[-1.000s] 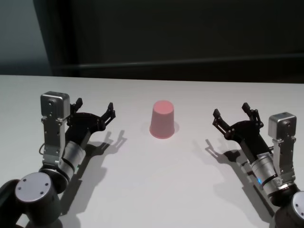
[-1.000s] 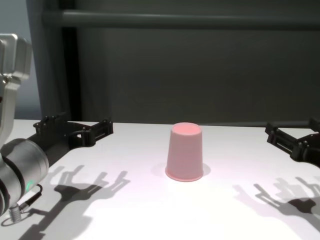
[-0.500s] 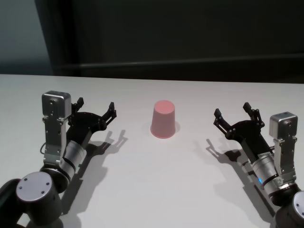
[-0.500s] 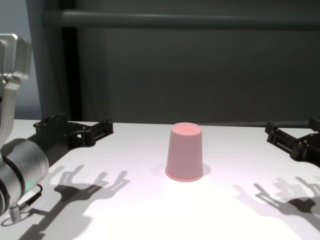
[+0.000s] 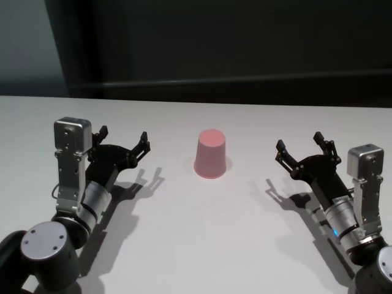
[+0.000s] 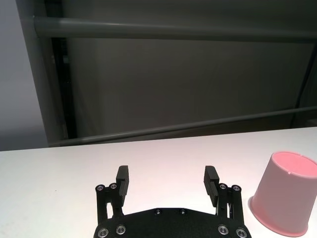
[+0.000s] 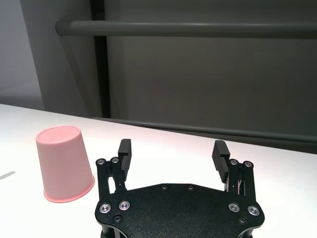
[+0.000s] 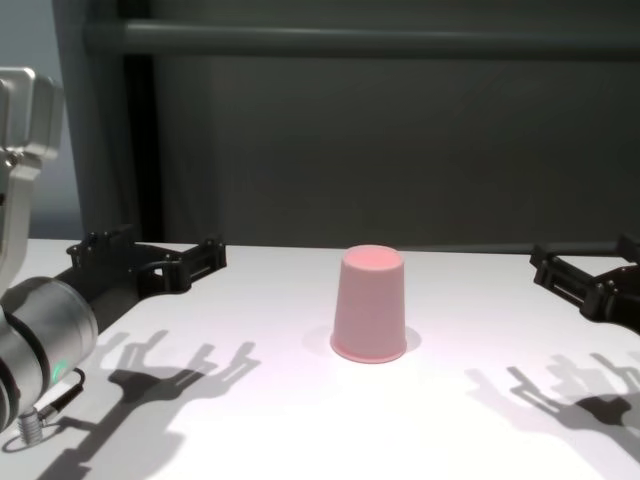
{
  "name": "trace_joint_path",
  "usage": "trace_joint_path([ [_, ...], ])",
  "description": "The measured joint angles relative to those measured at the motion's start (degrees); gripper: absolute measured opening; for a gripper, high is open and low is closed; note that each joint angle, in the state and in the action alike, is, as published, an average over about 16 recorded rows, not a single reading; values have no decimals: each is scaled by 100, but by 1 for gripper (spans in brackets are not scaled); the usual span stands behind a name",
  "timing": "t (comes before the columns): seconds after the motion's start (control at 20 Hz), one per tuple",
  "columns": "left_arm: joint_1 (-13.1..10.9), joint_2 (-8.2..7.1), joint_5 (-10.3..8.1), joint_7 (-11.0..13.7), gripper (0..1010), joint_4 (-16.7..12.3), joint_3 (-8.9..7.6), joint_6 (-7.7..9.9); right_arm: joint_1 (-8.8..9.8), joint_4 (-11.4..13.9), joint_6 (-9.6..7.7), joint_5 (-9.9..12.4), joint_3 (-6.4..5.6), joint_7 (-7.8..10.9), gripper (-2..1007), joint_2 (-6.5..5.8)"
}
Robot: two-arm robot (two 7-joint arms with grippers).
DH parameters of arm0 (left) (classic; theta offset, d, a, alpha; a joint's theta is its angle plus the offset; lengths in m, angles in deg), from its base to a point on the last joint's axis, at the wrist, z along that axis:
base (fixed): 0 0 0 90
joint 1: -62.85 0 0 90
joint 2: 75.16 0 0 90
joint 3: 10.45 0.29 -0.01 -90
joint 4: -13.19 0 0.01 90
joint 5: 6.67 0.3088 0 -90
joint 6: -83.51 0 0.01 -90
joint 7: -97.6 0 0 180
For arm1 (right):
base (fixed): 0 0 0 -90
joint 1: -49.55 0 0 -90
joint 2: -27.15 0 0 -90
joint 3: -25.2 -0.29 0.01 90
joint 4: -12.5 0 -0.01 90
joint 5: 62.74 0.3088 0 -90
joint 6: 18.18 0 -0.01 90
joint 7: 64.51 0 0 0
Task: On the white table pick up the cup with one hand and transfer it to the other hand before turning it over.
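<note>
The pink cup (image 5: 210,154) stands upside down, rim on the white table (image 5: 196,245), midway between my two arms; it also shows in the chest view (image 8: 370,304) and in both wrist views (image 6: 286,193) (image 7: 64,163). My left gripper (image 5: 122,142), with the green-lit wrist, hovers to the cup's left, open and empty (image 6: 168,180). To the cup's right my right gripper (image 5: 300,146), with the blue-lit wrist, is open too, with nothing between its fingers (image 7: 172,152). Neither gripper touches the cup.
A dark wall with a horizontal grey bar (image 8: 360,40) runs behind the table's far edge. Bare white tabletop surrounds the cup on all sides.
</note>
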Motion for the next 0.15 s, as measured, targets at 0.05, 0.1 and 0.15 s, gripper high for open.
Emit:
trace_joint_path([
  [0.05,0,0,0,0,1001,0,0,0,0,0,0,0,0,0,1002,0],
  [0.1,0,0,0,0,1001,0,0,0,-1,-1,0,1,0,0,1002,0],
  [0.15,0,0,0,0,1001,0,0,0,-1,-1,0,1,1,0,1002,-1],
])
